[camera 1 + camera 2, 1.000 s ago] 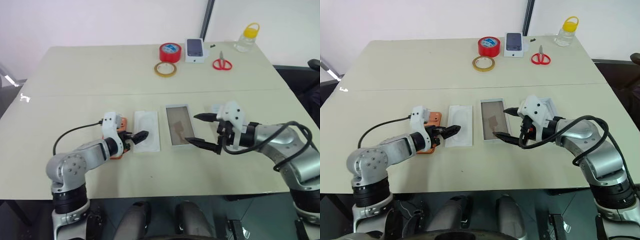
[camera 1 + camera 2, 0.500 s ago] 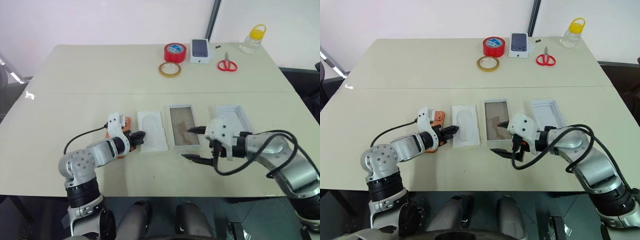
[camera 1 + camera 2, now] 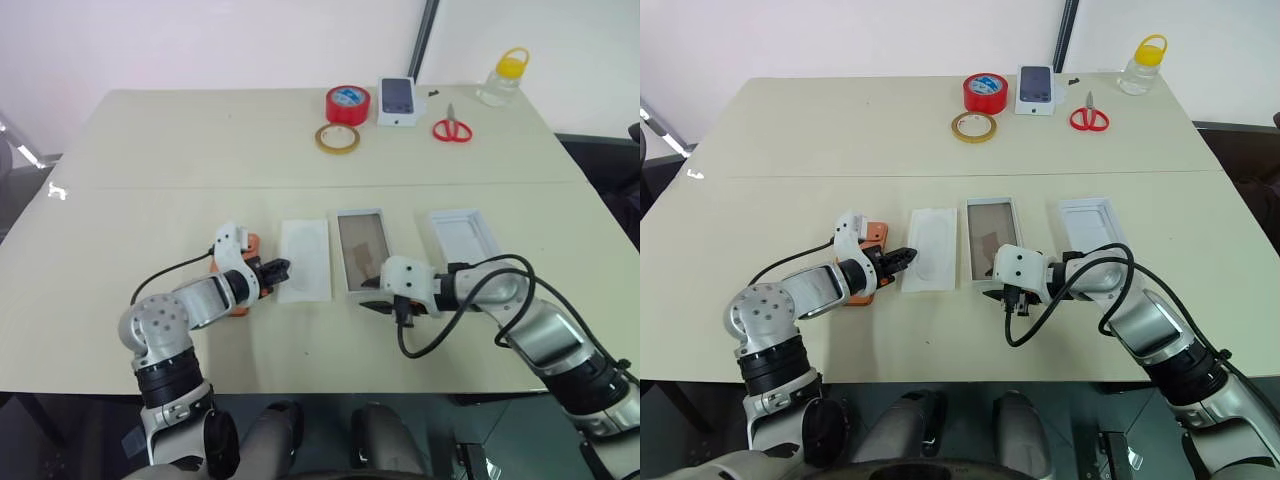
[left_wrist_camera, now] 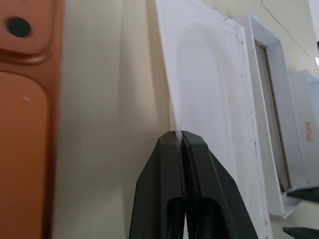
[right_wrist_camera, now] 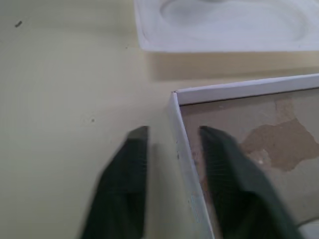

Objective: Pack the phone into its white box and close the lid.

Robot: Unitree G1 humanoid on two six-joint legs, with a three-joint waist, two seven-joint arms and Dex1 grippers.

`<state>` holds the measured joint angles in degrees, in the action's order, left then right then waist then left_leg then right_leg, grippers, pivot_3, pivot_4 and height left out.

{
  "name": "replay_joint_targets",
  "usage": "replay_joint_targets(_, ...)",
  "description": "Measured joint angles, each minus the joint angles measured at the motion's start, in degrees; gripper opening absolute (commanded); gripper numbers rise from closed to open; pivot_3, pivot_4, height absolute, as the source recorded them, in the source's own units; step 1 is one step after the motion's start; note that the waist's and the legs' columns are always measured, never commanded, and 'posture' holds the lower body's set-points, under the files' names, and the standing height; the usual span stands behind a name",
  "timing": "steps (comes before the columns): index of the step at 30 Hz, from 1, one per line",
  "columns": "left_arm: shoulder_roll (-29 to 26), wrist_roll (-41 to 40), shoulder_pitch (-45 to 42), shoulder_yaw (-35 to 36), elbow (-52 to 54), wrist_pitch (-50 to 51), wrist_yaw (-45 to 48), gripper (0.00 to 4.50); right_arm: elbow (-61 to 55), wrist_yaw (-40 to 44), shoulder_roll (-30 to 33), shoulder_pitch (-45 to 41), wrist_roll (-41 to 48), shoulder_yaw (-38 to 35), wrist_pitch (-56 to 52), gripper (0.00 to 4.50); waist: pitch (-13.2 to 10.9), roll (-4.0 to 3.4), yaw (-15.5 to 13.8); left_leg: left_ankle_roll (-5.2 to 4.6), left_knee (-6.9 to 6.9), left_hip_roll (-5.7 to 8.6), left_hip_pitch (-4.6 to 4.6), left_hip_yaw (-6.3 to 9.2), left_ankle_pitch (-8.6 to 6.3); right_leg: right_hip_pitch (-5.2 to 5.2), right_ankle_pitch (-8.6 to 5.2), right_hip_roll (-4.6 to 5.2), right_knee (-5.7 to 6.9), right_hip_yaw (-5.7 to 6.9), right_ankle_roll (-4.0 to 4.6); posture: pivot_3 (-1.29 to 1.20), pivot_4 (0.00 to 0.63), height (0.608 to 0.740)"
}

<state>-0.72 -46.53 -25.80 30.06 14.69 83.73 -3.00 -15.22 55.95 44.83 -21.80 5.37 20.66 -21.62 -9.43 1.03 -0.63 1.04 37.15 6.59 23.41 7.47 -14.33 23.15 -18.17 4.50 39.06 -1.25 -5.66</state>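
The orange phone [image 3: 243, 282] lies flat left of centre, partly under my left wrist. Beside it is a flat white insert [image 3: 305, 260] with an oval recess, then the white box [image 3: 347, 252], an open tray with a brown floor, then the lid [image 3: 465, 235] on the right. My left gripper [image 4: 178, 133] is shut, its tips meeting at the insert's [image 4: 209, 99] left edge, just right of the phone [image 4: 25, 124]. My right gripper [image 5: 172, 132] is low at the box's near left corner. Its fingers [image 5: 132, 149] stand narrowly apart, one outside and one inside the near wall [image 5: 234, 89].
Along the table's far edge stand a red tape roll [image 3: 345, 102], a tan tape ring [image 3: 335, 139], a small white box picturing a dark phone [image 3: 397, 100], red scissors [image 3: 450, 128] and a yellow-capped bottle [image 3: 500, 82]. A seam [image 3: 150, 187] crosses the table.
My right gripper sank to the table at the box's near end and its wide-spread fingers narrowed around the wall. My left gripper stays at the insert's edge. The camera shifted slightly.
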Motion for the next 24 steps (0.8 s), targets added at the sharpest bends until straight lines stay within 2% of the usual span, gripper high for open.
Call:
replay_joint_targets(3,-0.9,-0.6,-2.3,3.4,0.0,-0.2,-0.4,0.0,0.9,1.4,-0.7,-1.0,-0.8,0.6,1.1,0.05,0.0,0.01,0.0,0.01,-0.01,-0.01,0.0,0.02,0.0,0.0,0.0,-0.01,0.0,0.02,0.0,0.0,0.15,0.74)
replay_joint_targets(9,-4.3,-0.9,-4.8,5.8,-0.5,-1.0,-0.5,0.0,1.1,2.9,-4.3,-3.2,-3.0,3.5,2.9,0.05,0.0,0.02,0.2,0.04,-0.02,-0.02,0.0,0.02,0.01,0.03,0.0,-0.03,0.03,0.01,0.0,0.0,0.15,0.74)
replay_joint_targets(14,-6.0,-1.3,-6.6,5.8,-1.0,-1.6,-0.2,0.0,1.5,3.6,-9.0,-6.3,-4.7,6.4,3.6,0.05,0.0,0.03,0.2,0.04,-0.01,-0.01,0.0,0.03,0.02,0.04,0.0,-0.02,0.02,0.01,0.0,0.0,0.15,0.74)
replay_joint_targets(22,-5.0,-2.0,-7.1,4.4,-0.9,-1.1,-0.6,0.0,8.8,1.3,-16.7,-9.7,-10.9,10.9,6.8,0.05,0.0,0.06,0.4,0.07,-0.01,-0.01,0.0,0.05,0.03,0.06,0.01,-0.03,0.05,0.02,0.0,0.0,0.15,0.74)
replay_joint_targets(24,-4.4,-2.0,-7.1,4.2,-0.8,-0.5,-1.0,0.0,8.8,1.1,-17.0,-10.1,-11.1,10.6,5.5,0.63,0.0,0.06,0.4,0.07,-0.01,-0.01,0.0,0.05,0.03,0.06,0.01,-0.03,0.05,0.02,0.0,0.0,0.15,0.74)
